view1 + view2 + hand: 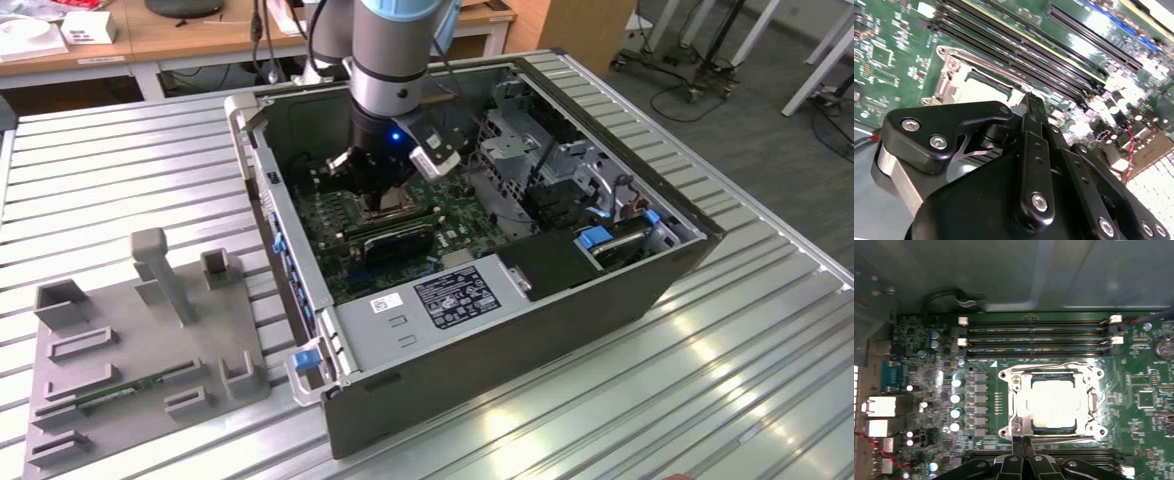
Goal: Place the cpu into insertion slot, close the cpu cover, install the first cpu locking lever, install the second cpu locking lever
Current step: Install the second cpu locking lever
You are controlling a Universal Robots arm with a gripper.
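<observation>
In the first wrist view the cpu (1053, 402) lies flat in the insertion slot (1095, 405), its pale metal top showing through the window of the cpu cover (1021, 407). The silver cover lies down over it. One thin wire locking lever (1064, 364) runs along one side of the socket and another (1069, 440) along the opposite side. My gripper (1021, 446) is shut with nothing between its fingers, and its tips sit at the socket's edge by that second lever. In the second wrist view the shut fingertips (1033, 102) stand right beside the cover (951, 80). In the exterior view the gripper (384, 200) reaches down into the case.
The open computer case (561, 300) walls in the green motherboard (1149, 390). Long black memory slots (1034, 332) run along the socket. A metal drive cage (521, 150) rises at the exterior view's right. A grey fixture plate (134, 350) lies outside the case on the ribbed table.
</observation>
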